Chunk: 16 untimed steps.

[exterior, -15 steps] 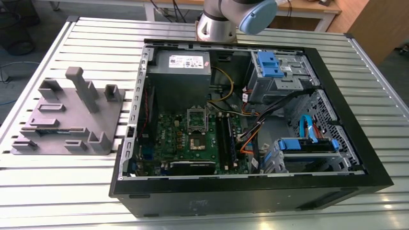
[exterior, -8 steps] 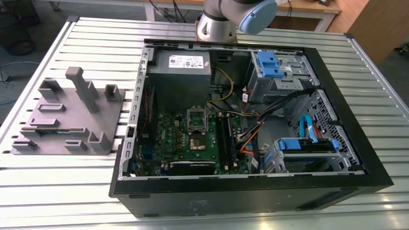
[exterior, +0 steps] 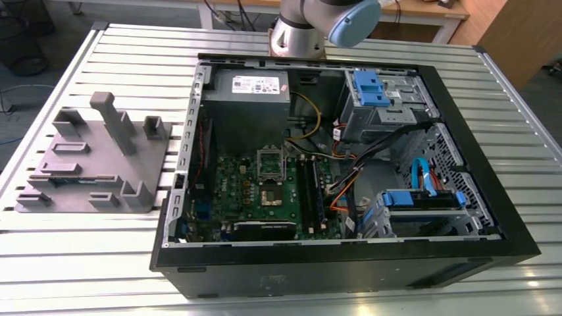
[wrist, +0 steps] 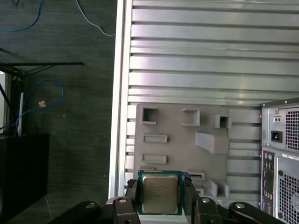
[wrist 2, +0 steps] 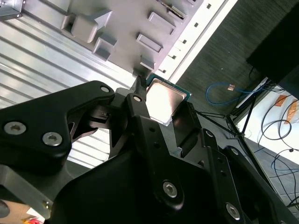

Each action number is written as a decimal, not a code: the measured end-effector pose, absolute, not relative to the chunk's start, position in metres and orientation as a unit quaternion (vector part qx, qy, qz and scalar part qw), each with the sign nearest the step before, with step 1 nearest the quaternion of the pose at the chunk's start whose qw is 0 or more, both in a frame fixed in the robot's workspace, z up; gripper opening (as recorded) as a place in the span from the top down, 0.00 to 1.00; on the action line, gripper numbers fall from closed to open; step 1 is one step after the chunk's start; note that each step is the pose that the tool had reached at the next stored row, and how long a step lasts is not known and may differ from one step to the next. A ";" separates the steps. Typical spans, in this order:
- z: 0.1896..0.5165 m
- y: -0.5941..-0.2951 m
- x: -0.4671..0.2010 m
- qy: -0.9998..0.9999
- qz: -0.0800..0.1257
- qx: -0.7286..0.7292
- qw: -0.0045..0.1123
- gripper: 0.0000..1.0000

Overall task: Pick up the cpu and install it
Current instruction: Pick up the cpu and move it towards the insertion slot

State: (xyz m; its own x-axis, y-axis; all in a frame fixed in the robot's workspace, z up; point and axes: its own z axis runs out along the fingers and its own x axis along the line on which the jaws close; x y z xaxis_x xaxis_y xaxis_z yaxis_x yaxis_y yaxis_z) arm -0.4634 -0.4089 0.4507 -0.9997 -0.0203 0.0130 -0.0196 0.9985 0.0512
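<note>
The cpu (wrist: 160,193), a small square chip with a shiny metal top and a thin green-pale rim, is held by its edges between my black fingers (wrist: 132,192). My gripper (wrist: 160,195) is shut on it, raised well above the grey parts holder (wrist: 182,135). In the second wrist view the cpu (wrist 2: 163,100) sits in the gripper (wrist 2: 161,109) with the holder (wrist 2: 117,28) beyond it. The exterior view shows the open computer case (exterior: 351,263) with the motherboard's dark socket (exterior: 270,178) in its middle and part of the arm (exterior: 307,26) at the back.
The grey parts holder (exterior: 97,158) with upright posts stands on the slatted metal table (exterior: 88,263) at the exterior view's left of the case. Drive cages (exterior: 386,99), cables and a power supply (exterior: 250,89) crowd the case. The case's rear panel (wrist: 280,154) is beside the holder.
</note>
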 end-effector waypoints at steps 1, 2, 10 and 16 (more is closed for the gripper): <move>0.449 -0.409 -0.463 -1.000 -0.026 0.010 0.007 0.53; 0.447 -0.409 -0.463 -1.000 -0.026 0.010 0.007 0.53; 0.432 -0.409 -0.463 -1.000 -0.026 0.010 0.007 0.53; 0.421 -0.409 -0.463 -1.000 -0.026 0.010 0.007 0.53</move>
